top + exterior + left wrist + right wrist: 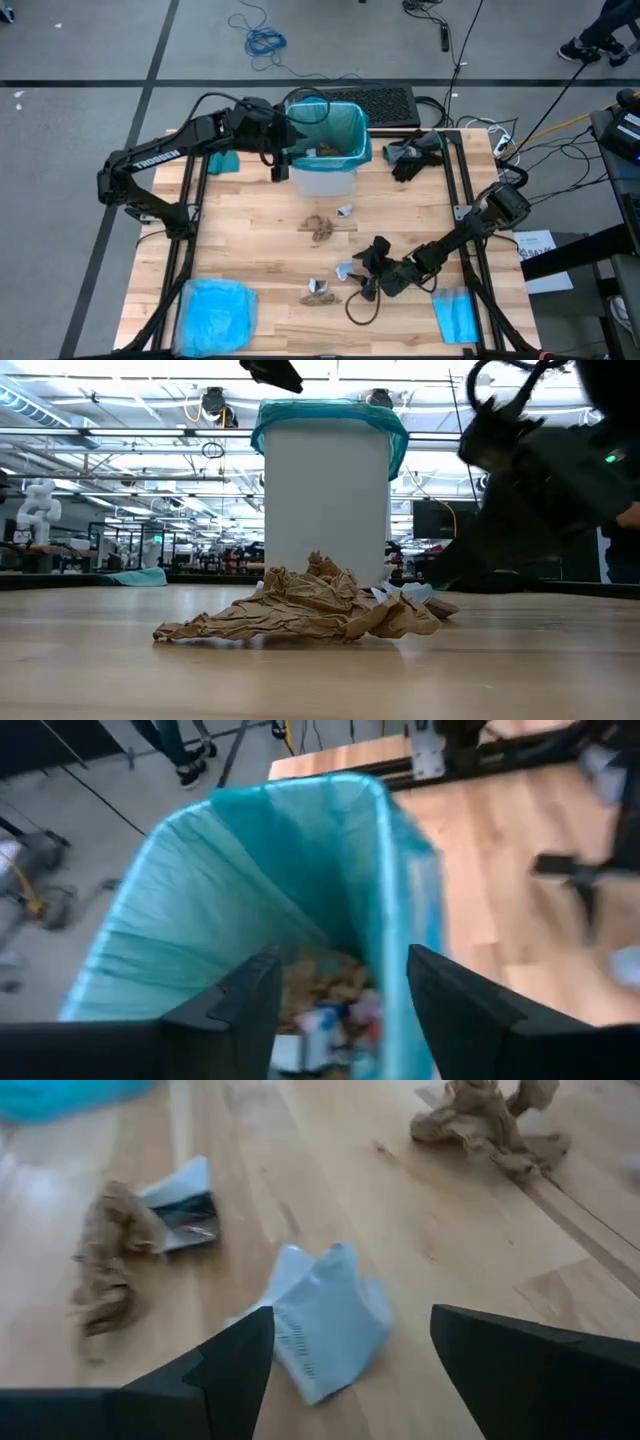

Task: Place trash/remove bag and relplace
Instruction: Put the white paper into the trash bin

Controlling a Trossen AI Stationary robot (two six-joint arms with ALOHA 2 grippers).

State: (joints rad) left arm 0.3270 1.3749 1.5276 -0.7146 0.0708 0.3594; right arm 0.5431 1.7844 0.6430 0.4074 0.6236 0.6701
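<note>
A crinkled sky-blue plastic bag (pixel 216 312) is lying on the near left corner of the pale wood-plank bench (pixel 250 235). My left gripper (pixel 281 160) is hovering over the left rim of the white bin (pixel 324 178), fingers (pixel 245 1000) spread with nothing between them. The thin, translucent teal bag (pixel 340 122) is lining that bin, folded over its rim, with brown and white trash (pixel 325 1005) gathered at its bottom. Wrinkled brown paper wads (pixel 322 227) are sitting mid-bench. My right gripper (pixel 362 282) is hanging low over the near bench, fingers (pixel 225 1365) spread around a pale blue-white crumpled wrapper (pixel 325 1320), not touching it. A flat folded blue sheet (pixel 456 314) is lying at near right.
</note>
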